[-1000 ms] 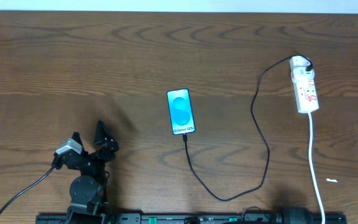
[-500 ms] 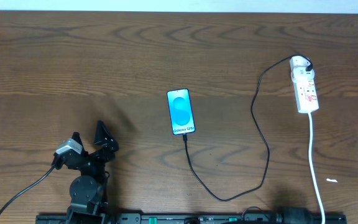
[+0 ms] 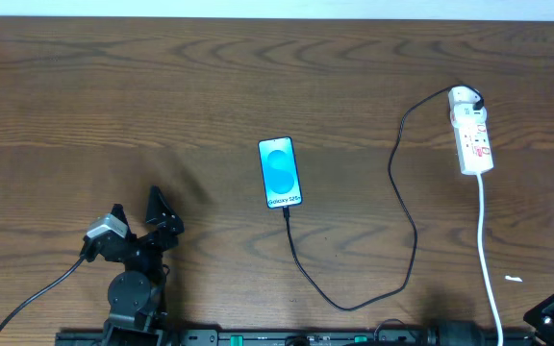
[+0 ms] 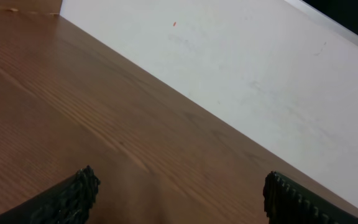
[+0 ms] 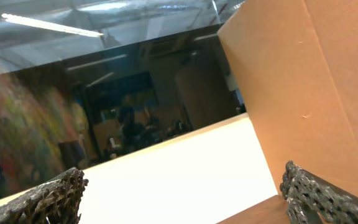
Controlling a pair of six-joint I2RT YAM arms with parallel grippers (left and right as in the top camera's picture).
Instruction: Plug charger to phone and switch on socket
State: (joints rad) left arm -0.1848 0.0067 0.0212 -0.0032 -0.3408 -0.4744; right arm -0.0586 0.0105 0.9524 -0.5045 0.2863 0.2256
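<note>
A slim blue-screen phone (image 3: 281, 173) lies on the grainy brown wooden table (image 3: 162, 96), a thin black charger cable (image 3: 404, 207) touching its end. The left claw (image 4: 179, 190) and right claw (image 5: 185, 186) gape, empty.

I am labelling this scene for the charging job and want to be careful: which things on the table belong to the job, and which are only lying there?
For the job:
- phone
- charger
- socket, with its white cord

Only lying there:
- small white scrap, on the table beside that cord
</note>
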